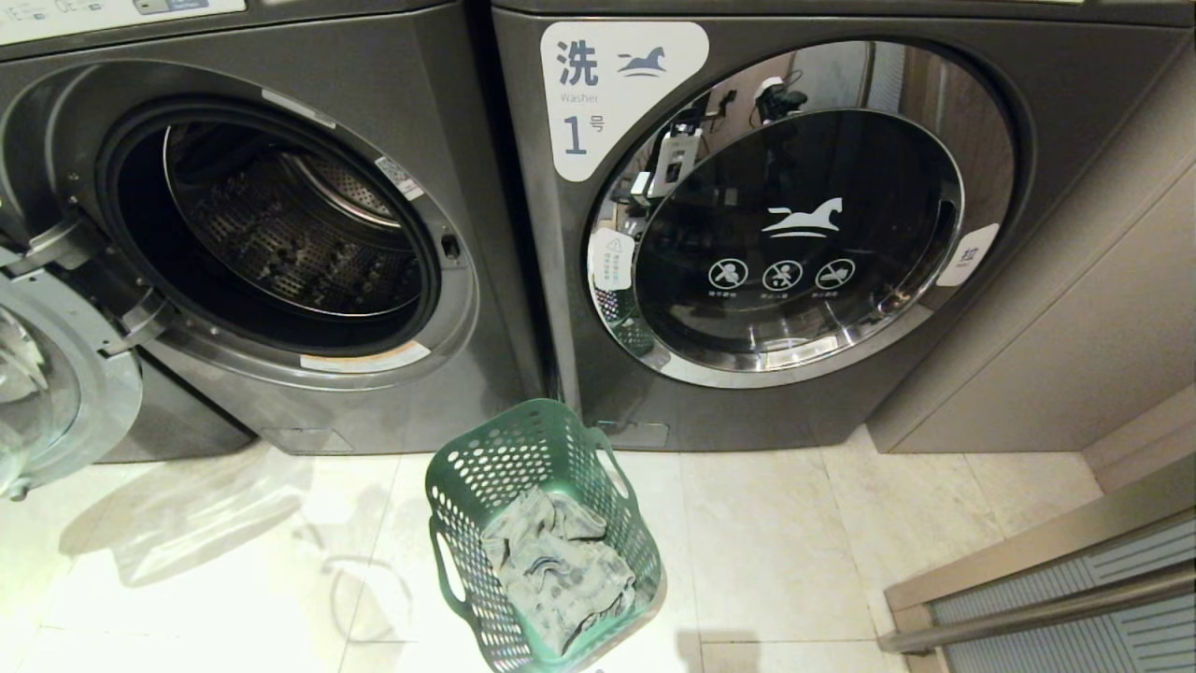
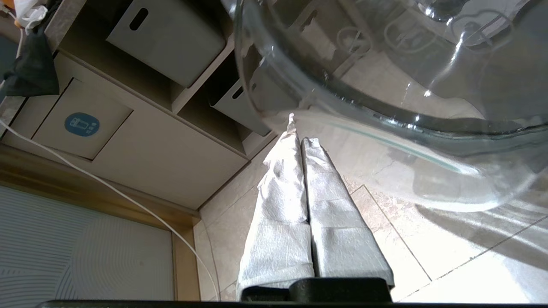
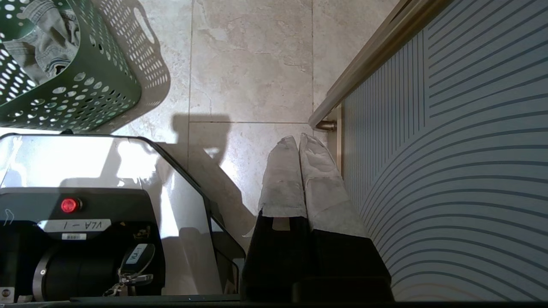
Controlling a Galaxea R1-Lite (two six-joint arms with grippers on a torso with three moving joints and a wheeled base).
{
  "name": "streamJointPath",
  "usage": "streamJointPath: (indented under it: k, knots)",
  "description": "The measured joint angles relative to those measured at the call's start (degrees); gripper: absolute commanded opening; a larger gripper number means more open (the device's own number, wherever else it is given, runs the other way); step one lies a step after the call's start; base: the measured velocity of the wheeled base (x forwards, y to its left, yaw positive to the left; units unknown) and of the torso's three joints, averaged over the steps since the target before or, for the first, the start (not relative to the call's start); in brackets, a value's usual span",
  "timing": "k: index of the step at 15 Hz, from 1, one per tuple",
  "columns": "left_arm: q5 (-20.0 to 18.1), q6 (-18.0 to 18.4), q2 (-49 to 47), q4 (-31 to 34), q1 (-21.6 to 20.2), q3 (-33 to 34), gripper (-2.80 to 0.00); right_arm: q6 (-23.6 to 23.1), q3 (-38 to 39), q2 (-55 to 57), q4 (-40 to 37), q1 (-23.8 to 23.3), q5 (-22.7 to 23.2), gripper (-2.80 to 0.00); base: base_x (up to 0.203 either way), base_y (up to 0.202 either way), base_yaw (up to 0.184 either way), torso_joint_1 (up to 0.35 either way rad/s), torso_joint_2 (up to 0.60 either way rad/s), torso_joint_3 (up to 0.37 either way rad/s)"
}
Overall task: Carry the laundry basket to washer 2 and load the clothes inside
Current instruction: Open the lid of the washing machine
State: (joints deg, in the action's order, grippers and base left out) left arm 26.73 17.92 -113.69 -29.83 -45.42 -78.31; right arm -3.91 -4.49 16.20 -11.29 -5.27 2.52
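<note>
A green perforated laundry basket (image 1: 495, 467) stands on the tiled floor in front of the gap between two washers, with grey clothes (image 1: 556, 570) bunched inside. The left washer (image 1: 280, 224) has its door (image 1: 56, 393) swung open to the left and a bare drum; its number is out of view. The right washer (image 1: 794, 243), marked 1, is closed. Neither arm shows in the head view. My left gripper (image 2: 299, 137) is shut and holds nothing, just under the open door's glass bowl (image 2: 385, 85). My right gripper (image 3: 298, 139) hangs shut and holds nothing, to the right of the basket (image 3: 85, 94).
A ribbed panel with a metal rail (image 3: 449, 149) runs close beside the right gripper. My own base (image 3: 85, 214) sits below the basket. Beyond the left gripper are a cabinet with grey bins (image 2: 171, 38) and a white cable (image 2: 128, 196). A beige wall panel (image 1: 1074, 327) flanks washer 1.
</note>
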Motion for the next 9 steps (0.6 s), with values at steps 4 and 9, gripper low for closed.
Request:
streamJointPath:
  k: [4, 9]
  knots:
    - [0.0, -0.1, 0.5, -2.0, 0.0, 1.8, -2.8, 0.0, 0.0, 0.0, 0.0, 0.0, 0.0, -2.8, 0.0, 0.0, 0.0, 0.0, 0.0, 0.0]
    - [-0.1, -0.9, 0.7, -1.9, 0.0, 2.6, -2.8, 0.0, 0.0, 0.0, 0.0, 0.0, 0.0, -2.8, 0.0, 0.0, 0.0, 0.0, 0.0, 0.0]
